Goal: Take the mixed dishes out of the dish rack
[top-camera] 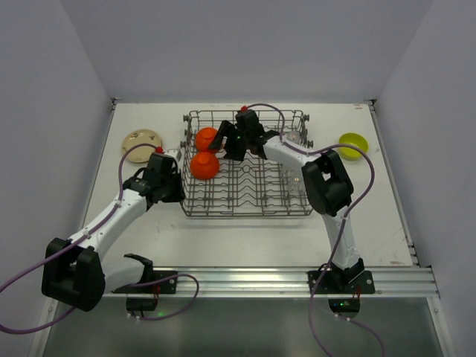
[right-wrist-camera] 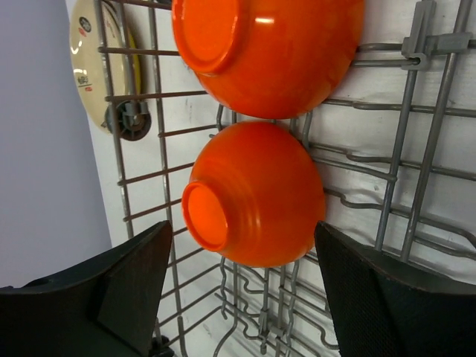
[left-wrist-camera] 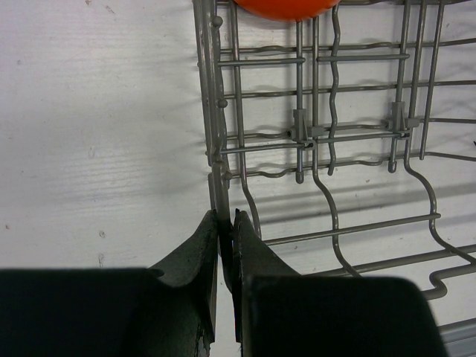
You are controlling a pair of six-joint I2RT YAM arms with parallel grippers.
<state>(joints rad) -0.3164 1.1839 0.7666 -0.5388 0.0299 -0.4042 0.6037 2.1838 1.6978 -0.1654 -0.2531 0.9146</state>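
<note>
plate: on the table, left of the rack
left gripper: fingers almost together, clamped on the dish rack left side wire
orange bowls: one behind the other in the rack's left part
right gripper: wide apart, just right of the orange bowls, no grip
yellow-green bowl: on the table, right of the rack

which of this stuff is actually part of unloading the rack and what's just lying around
Part of the job:
dish rack
near orange bowl and far orange bowl, in the rack
yellow-green bowl, already out, right of the rack
plate, already out, left of the rack
what look like clear glasses, rack's right side

Just there:
purple cables
metal rail at the near edge
</note>
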